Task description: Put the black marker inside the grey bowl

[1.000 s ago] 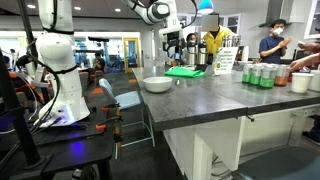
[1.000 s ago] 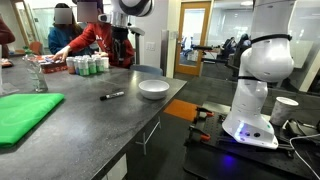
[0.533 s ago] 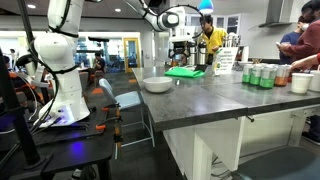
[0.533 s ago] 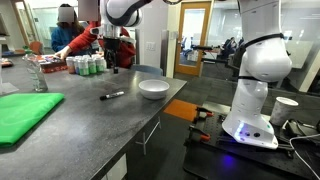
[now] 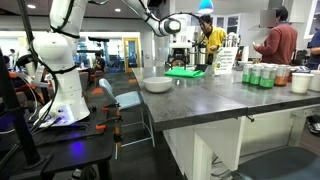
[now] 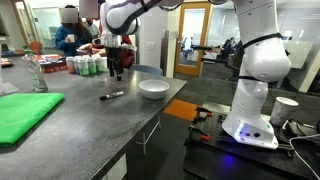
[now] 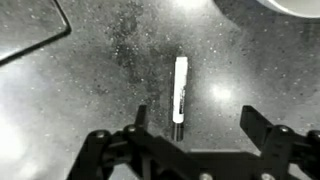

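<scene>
One black marker, one grey bowl

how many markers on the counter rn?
1. The marker lies on the counter near the bowl, not touching it. The cans at the far end could hide more.
</scene>
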### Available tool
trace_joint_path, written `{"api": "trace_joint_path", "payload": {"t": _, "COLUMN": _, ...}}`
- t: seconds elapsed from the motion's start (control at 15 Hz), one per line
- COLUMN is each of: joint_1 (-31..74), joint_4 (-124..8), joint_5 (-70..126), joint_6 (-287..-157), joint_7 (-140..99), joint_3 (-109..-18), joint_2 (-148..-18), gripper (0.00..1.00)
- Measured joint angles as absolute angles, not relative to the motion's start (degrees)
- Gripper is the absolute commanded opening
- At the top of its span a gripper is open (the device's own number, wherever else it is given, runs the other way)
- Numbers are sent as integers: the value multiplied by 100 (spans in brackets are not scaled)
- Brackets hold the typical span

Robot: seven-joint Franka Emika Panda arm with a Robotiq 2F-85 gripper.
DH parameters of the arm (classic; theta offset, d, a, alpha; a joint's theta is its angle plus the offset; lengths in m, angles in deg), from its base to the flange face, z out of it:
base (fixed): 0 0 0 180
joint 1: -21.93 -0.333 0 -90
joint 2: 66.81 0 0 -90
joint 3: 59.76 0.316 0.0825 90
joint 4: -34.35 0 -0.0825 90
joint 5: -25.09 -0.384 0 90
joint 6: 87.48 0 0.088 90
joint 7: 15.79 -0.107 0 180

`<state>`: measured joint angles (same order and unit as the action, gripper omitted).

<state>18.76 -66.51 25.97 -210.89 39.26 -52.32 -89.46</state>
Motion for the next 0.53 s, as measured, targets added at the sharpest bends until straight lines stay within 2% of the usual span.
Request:
{"api": "trace_joint_path", "payload": {"t": 0.4, "joint_1": 1835, "joint_4": -7203, "joint_5": 2708, "joint_6": -21779, "joint_7": 3625, "joint_3": -5172, "joint_2": -8979, "gripper": 100}}
{"api": "trace_joint_path", "payload": {"t": 0.53, "joint_1": 1839, "joint_4": -7448, "joint_5": 2815, "joint_6": -22086, "joint_7": 3452, "joint_3": -5176, "joint_2": -9005, "gripper": 74}}
